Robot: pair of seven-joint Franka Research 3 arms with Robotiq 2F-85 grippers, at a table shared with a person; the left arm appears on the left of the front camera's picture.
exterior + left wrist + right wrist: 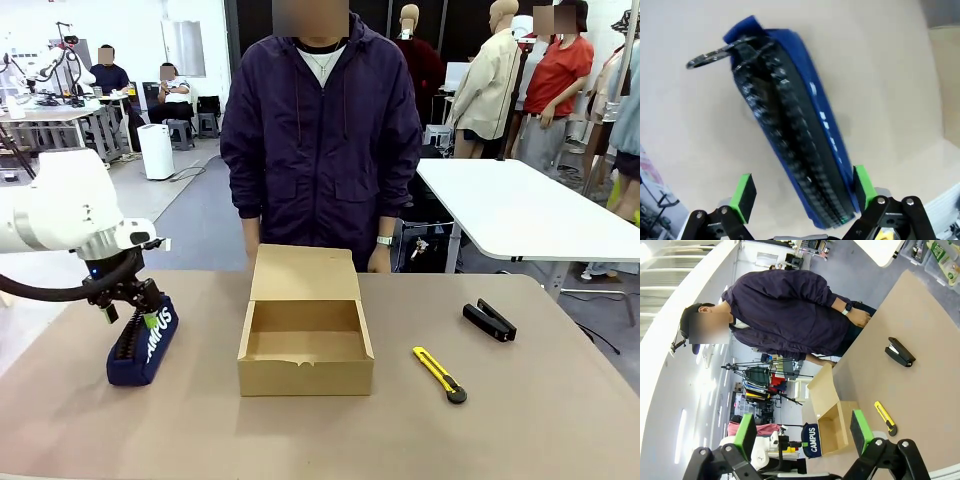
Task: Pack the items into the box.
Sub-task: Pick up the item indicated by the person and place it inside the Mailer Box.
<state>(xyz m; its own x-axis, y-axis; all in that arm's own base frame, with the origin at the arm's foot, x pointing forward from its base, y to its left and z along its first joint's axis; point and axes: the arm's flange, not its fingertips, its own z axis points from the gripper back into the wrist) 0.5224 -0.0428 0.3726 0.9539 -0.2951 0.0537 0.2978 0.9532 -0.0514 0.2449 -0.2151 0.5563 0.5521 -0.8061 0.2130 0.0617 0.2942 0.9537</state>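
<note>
left gripper spread astride the navy pouch left of the box, one pad touching, nothing clamped, liable to shove it askew on closing; right gripper spread, empty.

Open-plan robotics lab, shared floor.
A white jointed robot arm reaches over a wide tan-topped work table. Past that table's far edge is smooth grey flooring, with a long white rectangular table off to the right. Off to the left, two seated people work at a cluttered bench, with a white boxy floor unit near them. The right wrist view shows black tripod stands and a rack of coloured clothes beyond the tan table.
</note>
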